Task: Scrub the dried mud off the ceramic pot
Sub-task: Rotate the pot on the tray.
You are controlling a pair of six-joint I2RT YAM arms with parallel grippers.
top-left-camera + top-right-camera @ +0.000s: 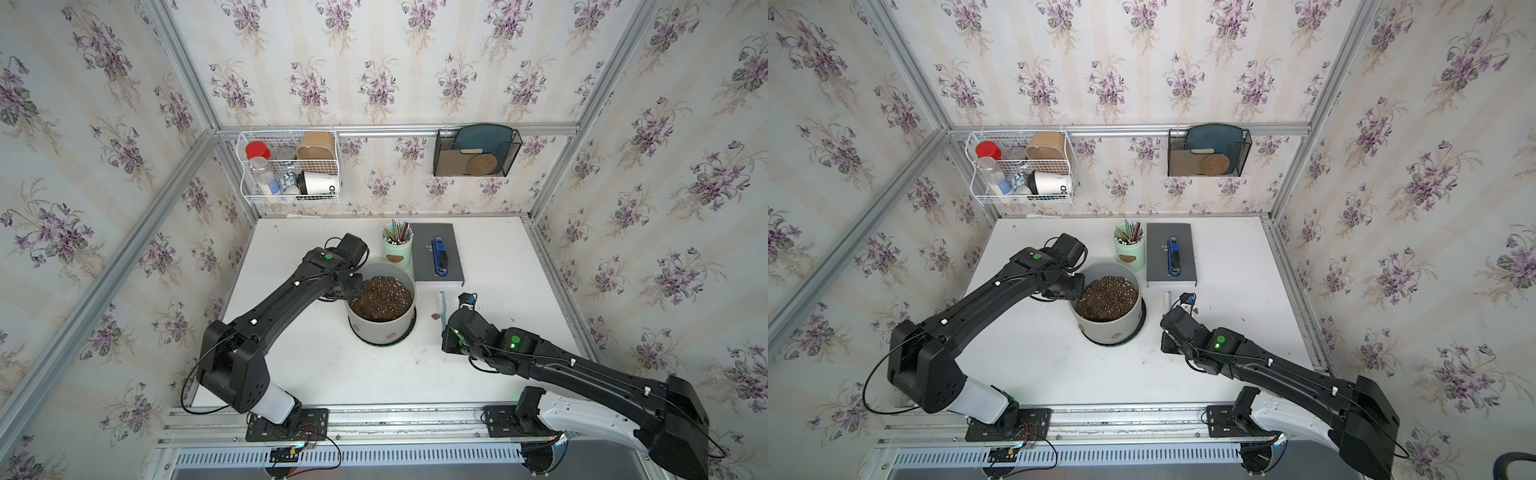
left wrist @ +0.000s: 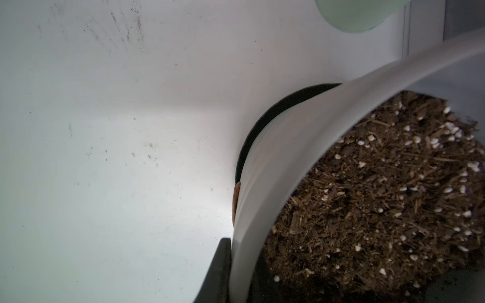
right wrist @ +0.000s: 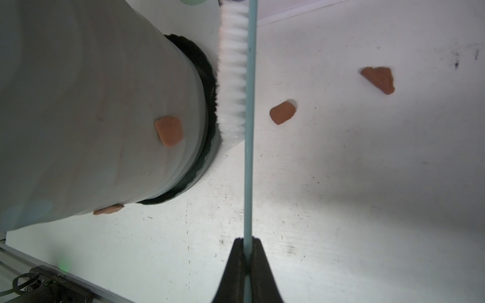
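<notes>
Looking from the front edge of the white table (image 1: 332, 365), I see the right gripper (image 3: 248, 240) first, clenched on the thin blue handle of the brush (image 3: 248, 157). Its white bristles point toward the ceramic pot (image 1: 374, 330) and sit just beside the black saucer (image 3: 203, 68); I cannot tell whether they touch it.

Two flakes of dried mud lie loose on the table on the far side of the brush from the pot, one near the handle (image 3: 282, 112) and one farther out (image 3: 379, 79). Another blob (image 3: 169, 130) sticks to the pot's wall low down, and one more (image 3: 109, 209) shows at the edge of the wall.

The pot stands upright on its saucer near the middle of the table, filled with dark speckled soil (image 1: 380, 297).

The left gripper (image 1: 352, 287) is at the pot's far-left rim. In the left wrist view one finger (image 2: 219, 270) lies against the outside of the wall, but the inner side is dark and I cannot tell whether the claw is pinching the rim or just straddling it.

Behind the pot stands a mint cup (image 1: 397, 253) of pencils, and beside it a grey book (image 1: 424, 266) with a blue stapler (image 1: 439, 259) on top. On the back wall hang a white wire basket (image 1: 291, 199) and a black mesh holder (image 1: 436, 166)
</notes>
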